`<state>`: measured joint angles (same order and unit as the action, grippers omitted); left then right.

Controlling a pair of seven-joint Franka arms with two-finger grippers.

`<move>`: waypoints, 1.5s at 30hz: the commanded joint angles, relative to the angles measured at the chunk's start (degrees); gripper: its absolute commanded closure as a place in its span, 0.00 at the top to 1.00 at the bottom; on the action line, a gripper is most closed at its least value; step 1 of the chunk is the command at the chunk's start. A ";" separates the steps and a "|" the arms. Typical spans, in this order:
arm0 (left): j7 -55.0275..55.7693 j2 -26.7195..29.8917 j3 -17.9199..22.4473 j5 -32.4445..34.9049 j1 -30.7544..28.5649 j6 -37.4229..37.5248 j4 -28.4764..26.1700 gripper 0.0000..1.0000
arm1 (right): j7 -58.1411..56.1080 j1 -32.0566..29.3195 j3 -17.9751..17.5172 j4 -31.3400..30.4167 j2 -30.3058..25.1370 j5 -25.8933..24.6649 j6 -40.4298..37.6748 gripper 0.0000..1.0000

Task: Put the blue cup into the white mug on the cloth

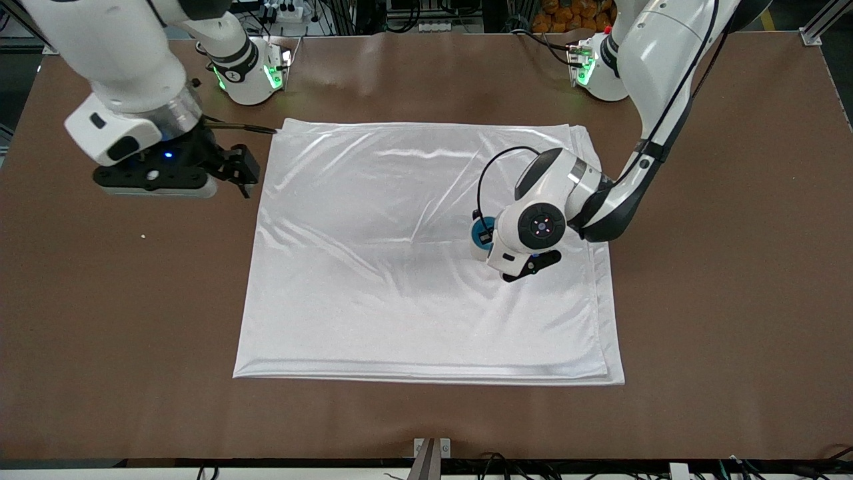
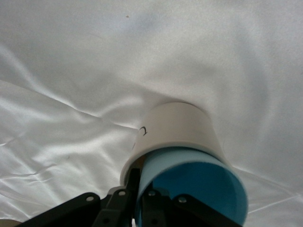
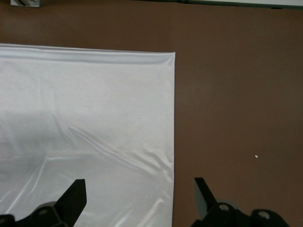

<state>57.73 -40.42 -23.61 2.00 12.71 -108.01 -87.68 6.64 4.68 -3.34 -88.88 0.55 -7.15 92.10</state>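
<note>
The white cloth [image 1: 400, 300] lies spread on the brown table. The light blue cup [image 1: 481, 230] sits inside the white mug [image 1: 476, 253], which stands on the cloth toward the left arm's end. In the left wrist view the blue cup [image 2: 199, 184] is nested in the mug [image 2: 177, 125], its rim above the mug's rim. My left gripper [image 2: 142, 189] is shut on the blue cup's wall, one finger inside and one between cup and mug. The mug's handle is hidden. My right gripper [image 1: 243, 175] waits open and empty over the cloth's edge at the right arm's end [image 3: 139, 189].
Bare brown table [image 1: 733, 267] surrounds the cloth on all sides. A small white speck [image 1: 142, 235] lies on the table near the right arm's end. The arm bases stand along the table's edge farthest from the front camera.
</note>
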 commanded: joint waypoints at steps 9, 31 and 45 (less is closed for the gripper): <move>0.27 2.35 0.49 0.99 0.12 0.43 1.19 1.00 | -4.79 -5.48 -1.31 -3.14 -2.13 3.37 1.86 1.00; -12.09 9.04 6.38 10.22 -9.01 -0.01 4.70 1.00 | -4.79 -5.56 -1.75 -3.05 -1.52 3.46 3.53 1.00; -45.50 14.13 5.33 8.46 -25.89 0.52 5.32 1.00 | -4.79 -5.30 -1.84 -3.14 -0.82 3.46 4.40 1.00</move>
<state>20.40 -29.25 -17.17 10.96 -8.94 -108.18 -81.30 2.69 0.18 -4.43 -91.16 0.33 -4.76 95.56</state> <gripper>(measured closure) 0.000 0.000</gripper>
